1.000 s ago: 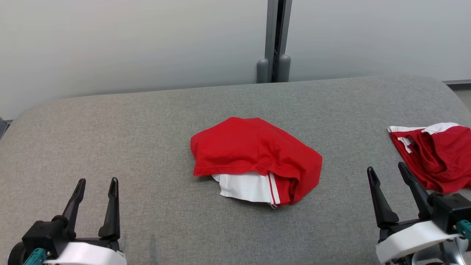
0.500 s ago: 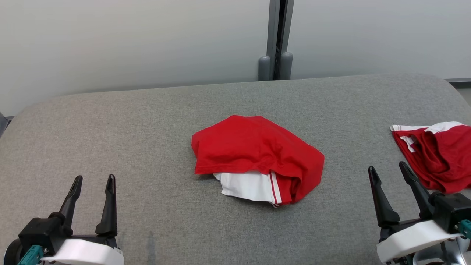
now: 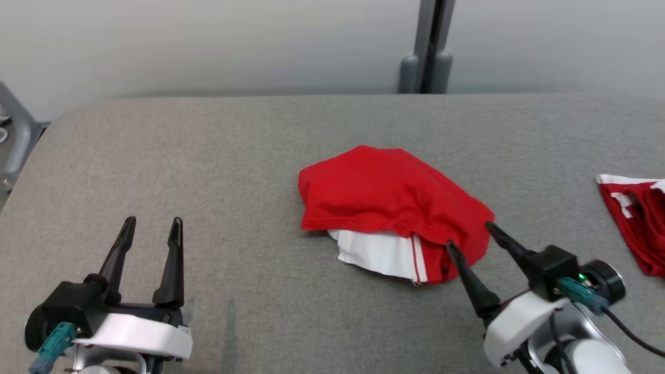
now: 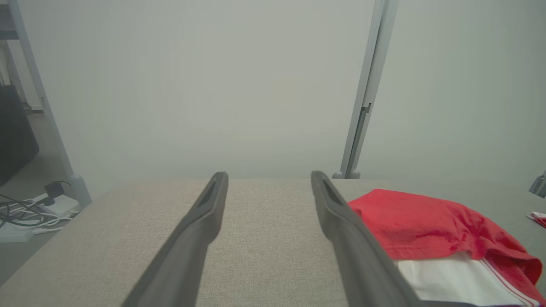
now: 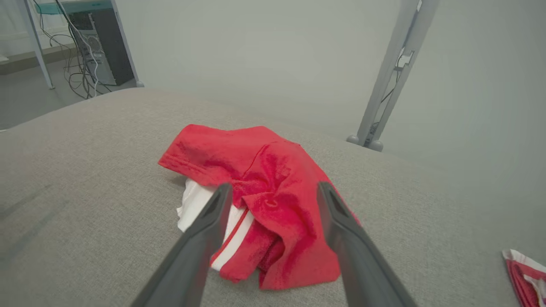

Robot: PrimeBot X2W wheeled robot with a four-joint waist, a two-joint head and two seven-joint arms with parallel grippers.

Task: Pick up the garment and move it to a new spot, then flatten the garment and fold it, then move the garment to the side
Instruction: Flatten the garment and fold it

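Note:
A crumpled red garment (image 3: 387,200) with a white, red-striped part showing at its front lies in the middle of the grey padded table (image 3: 249,156); it also appears in the left wrist view (image 4: 426,228) and the right wrist view (image 5: 264,179). My right gripper (image 3: 470,236) is open, its fingertips at the garment's near right corner, which lies between the fingers in the right wrist view (image 5: 273,192). My left gripper (image 3: 151,228) stands open over bare table at the lower left, well apart from the garment; its open fingers frame bare cloth in the left wrist view (image 4: 268,177).
A second red and white garment (image 3: 636,218) lies at the table's right edge, its corner in the right wrist view (image 5: 524,273). A grey post (image 3: 428,47) stands behind the table against a pale wall. Cables lie on the floor (image 4: 25,209) past the left end.
The camera has turned, shifting the scene rightwards. My right gripper has swung left and forward, from beside the second garment to the middle garment's near right corner. The left gripper has hardly moved.

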